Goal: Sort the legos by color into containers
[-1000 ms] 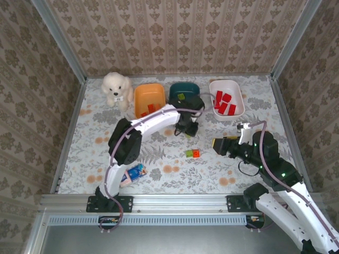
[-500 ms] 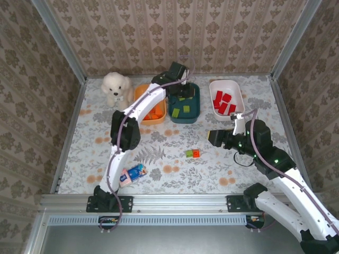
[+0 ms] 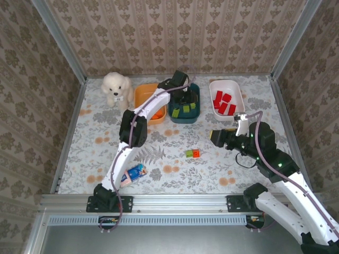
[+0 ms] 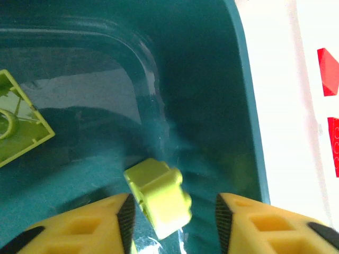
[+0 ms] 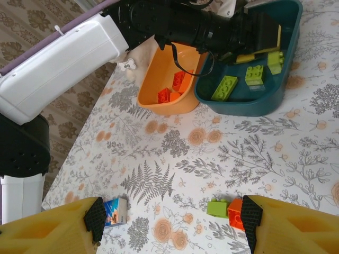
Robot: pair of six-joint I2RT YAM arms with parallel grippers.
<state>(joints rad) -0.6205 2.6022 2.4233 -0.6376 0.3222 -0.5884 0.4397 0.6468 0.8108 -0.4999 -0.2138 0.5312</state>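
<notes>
My left gripper [image 3: 183,94] hangs open inside the dark teal tub [image 3: 184,120]. In the left wrist view a lime green lego [image 4: 159,198] lies loose between the wide-apart yellow fingers [image 4: 85,230], on the teal tub's floor [image 4: 212,79]. A second lime lego [image 4: 16,127] lies to its left. My right gripper [image 3: 218,138] is open above the table. Below it sit a green lego [image 5: 216,208] and an orange lego [image 5: 235,206], touching side by side. The orange tub [image 3: 143,98] holds orange legos [image 5: 172,90]. The white tub [image 3: 226,82] holds red legos [image 3: 223,100].
A white plush dog [image 3: 117,89] sits left of the orange tub. A pink-and-blue packet [image 3: 135,173] lies near the left arm's base. The left arm [image 5: 63,58] stretches across the table toward the tubs. Patterned walls close in three sides.
The left gripper went from the table in front of the teal tub, over its near rim, to inside it. The right gripper shifted only slightly.
</notes>
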